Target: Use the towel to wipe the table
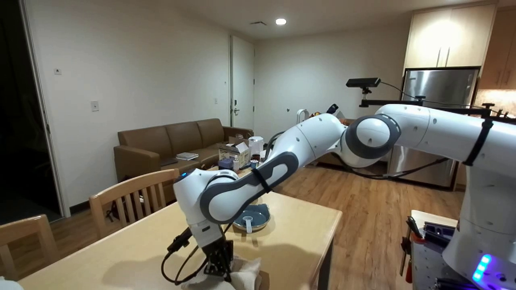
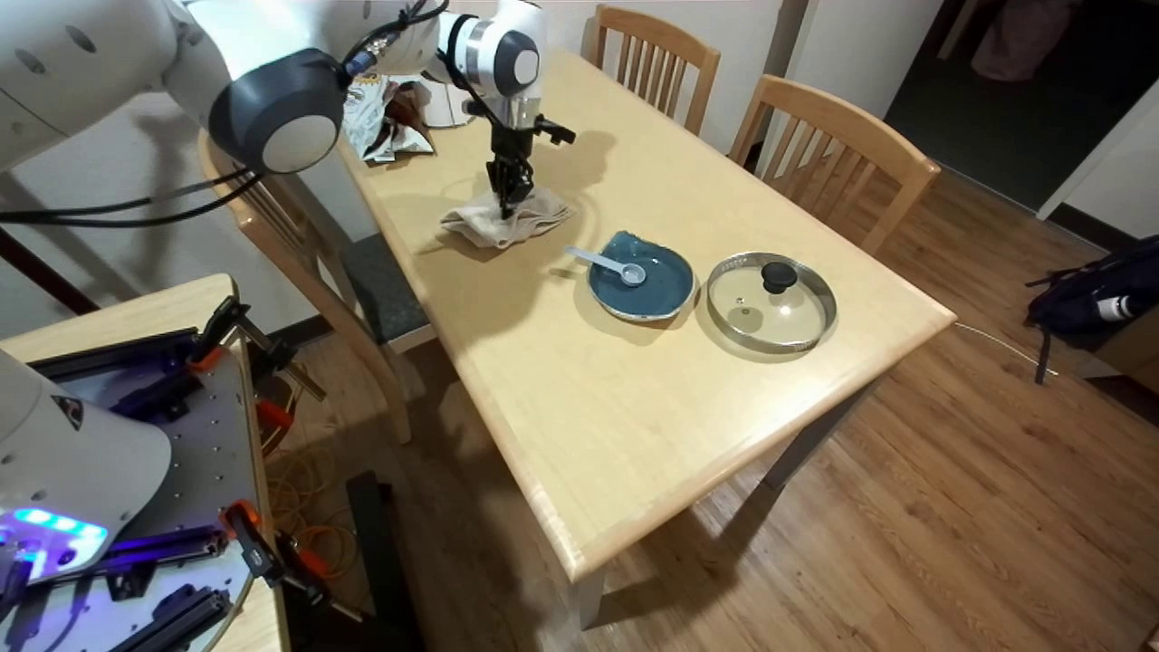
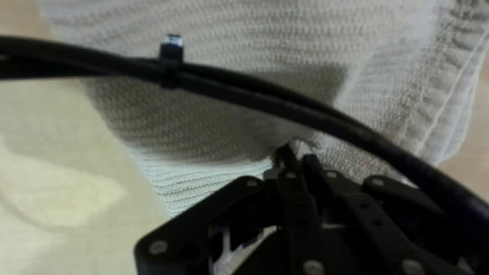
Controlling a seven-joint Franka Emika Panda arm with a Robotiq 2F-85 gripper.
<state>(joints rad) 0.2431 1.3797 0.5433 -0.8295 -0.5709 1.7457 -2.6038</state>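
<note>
One beige ribbed towel (image 2: 496,233) lies rumpled on one pale wood table (image 2: 579,417), and one gripper (image 3: 298,157) points down into it. Its two black fingers (image 3: 285,156) are drawn together with a pinch of the towel between them — the wrist view shows the folds gathered at the tips. Near the towel sits one blue dish (image 2: 665,282) holding one pale measuring spoon (image 2: 601,262), its handle running out over the rim on the towel's side. Just beside the dish and apart from it is one glass lid (image 2: 770,315) with one black knob (image 2: 779,277) on top. Three wooden chairs (image 2: 847,122) stand around the table in an exterior view — two along one long side, one along the opposite side. One brown sofa (image 1: 185,139) and one dark backpack (image 2: 1091,303) are well apart from the table, each in an exterior view.
</note>
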